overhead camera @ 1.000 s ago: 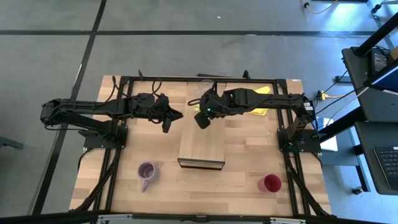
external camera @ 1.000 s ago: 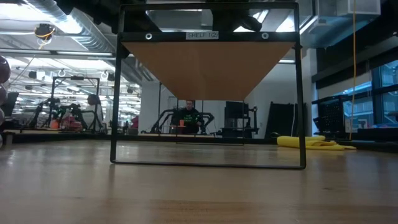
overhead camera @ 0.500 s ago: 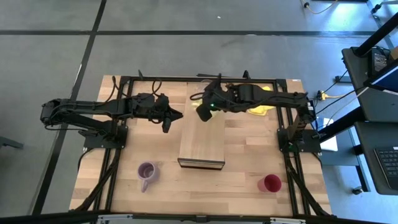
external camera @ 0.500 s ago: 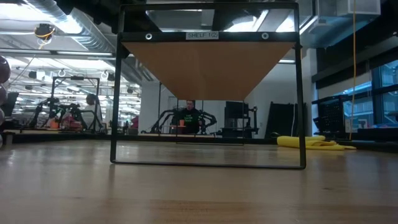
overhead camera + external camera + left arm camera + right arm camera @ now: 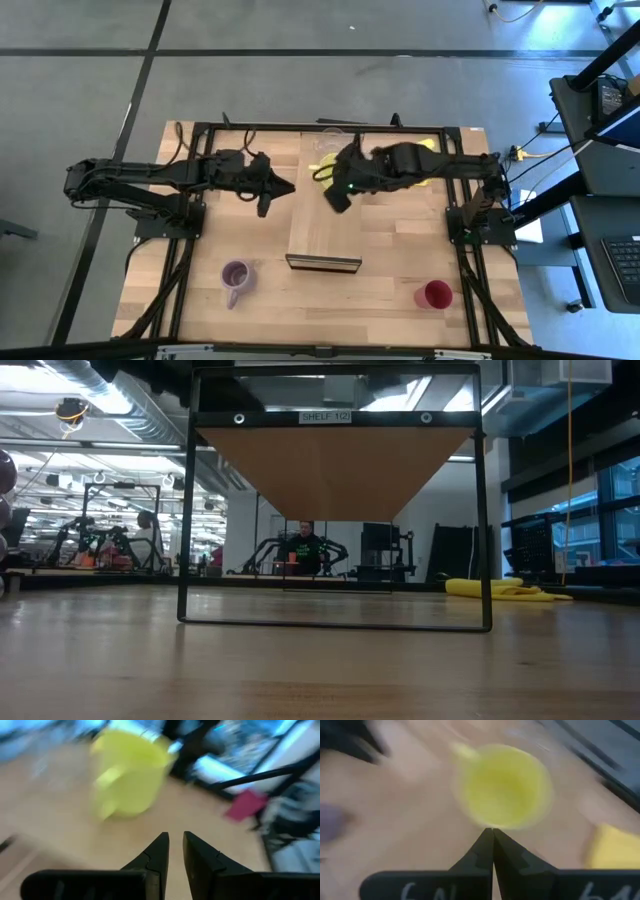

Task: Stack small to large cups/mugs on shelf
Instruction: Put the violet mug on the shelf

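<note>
The yellow-green handled mug [image 5: 324,166] stands upright at the far end of the light-wood shelf [image 5: 322,235]. The clear glass cup [image 5: 330,136] stands just beyond it. The purple mug [image 5: 235,275] and the red cup [image 5: 435,293] stand on the tabletop near the front edge. My right gripper [image 5: 336,197] is shut above the shelf, right beside the mug. In the right wrist view its tips [image 5: 492,831] stand at the rim of the mug [image 5: 502,787]. My left gripper [image 5: 266,200] hovers left of the shelf, open by a narrow gap [image 5: 175,840], facing the mug [image 5: 131,772]. My right gripper's shut fingertips [image 5: 487,837] come from above at the mug's rim [image 5: 492,824], on the side away from its handle [image 5: 462,751]. The picture is blurred, and I cannot tell whether they touch it.
A yellow cloth [image 5: 420,165] lies at the far right, partly under the right arm, and also shows in the low view [image 5: 500,590]. The shelf's dark frame [image 5: 335,622] stands on the tabletop. Bare tabletop lies on either side of the shelf.
My right gripper has gone toward the table's far edge over the shelf's far end, then back toward the near and right side. The yellow-green mug now shows uncovered beside it. My left gripper has barely moved.
</note>
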`<act>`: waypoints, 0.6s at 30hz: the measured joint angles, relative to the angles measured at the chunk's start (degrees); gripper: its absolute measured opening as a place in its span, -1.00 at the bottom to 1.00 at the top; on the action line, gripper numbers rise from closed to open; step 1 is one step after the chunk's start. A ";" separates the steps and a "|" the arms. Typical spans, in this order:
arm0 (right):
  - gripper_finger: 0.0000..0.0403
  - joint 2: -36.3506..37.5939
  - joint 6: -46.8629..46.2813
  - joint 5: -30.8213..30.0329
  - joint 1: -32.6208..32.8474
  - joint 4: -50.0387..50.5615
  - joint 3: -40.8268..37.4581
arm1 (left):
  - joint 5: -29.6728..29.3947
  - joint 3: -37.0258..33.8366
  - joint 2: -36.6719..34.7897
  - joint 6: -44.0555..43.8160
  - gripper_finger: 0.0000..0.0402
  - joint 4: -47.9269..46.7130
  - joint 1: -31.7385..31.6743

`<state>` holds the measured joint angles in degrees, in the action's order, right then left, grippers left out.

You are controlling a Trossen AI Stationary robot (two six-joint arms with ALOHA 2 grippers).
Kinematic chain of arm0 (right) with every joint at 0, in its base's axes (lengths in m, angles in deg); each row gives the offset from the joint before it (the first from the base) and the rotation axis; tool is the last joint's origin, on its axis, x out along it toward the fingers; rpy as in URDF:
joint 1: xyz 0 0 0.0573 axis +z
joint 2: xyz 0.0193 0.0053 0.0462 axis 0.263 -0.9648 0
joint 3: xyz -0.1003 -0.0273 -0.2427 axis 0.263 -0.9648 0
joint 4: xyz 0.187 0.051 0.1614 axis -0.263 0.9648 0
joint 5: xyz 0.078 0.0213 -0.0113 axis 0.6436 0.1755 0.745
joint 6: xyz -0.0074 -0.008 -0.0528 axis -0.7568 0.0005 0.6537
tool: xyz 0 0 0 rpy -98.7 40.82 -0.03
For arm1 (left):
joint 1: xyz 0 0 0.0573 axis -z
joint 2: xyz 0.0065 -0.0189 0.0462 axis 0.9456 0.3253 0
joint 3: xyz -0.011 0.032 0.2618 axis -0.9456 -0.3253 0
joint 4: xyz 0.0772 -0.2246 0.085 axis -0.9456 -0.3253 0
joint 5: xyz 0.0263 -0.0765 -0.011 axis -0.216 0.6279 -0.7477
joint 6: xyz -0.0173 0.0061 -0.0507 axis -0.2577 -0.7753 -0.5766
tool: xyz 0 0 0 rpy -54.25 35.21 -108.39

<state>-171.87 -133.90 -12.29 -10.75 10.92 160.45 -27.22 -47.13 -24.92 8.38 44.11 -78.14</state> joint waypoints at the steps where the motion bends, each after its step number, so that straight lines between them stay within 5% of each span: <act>1: -0.95 0.00 2.38 0.47 0.85 -3.40 0.00 | 1.61 0.00 -0.41 1.00 -0.74 2.34 0.52; 10: -0.95 0.81 16.80 12.47 4.86 -30.52 0.04 | 14.66 0.02 -2.41 -3.21 -0.74 14.58 0.53; 18: -0.95 1.11 20.53 13.46 5.87 -33.09 7.74 | 19.48 0.02 -2.39 -14.82 -0.74 26.18 0.57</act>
<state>-170.75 -113.37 1.18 -4.88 -22.17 168.19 -7.73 -47.11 -27.31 -6.44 70.30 -77.57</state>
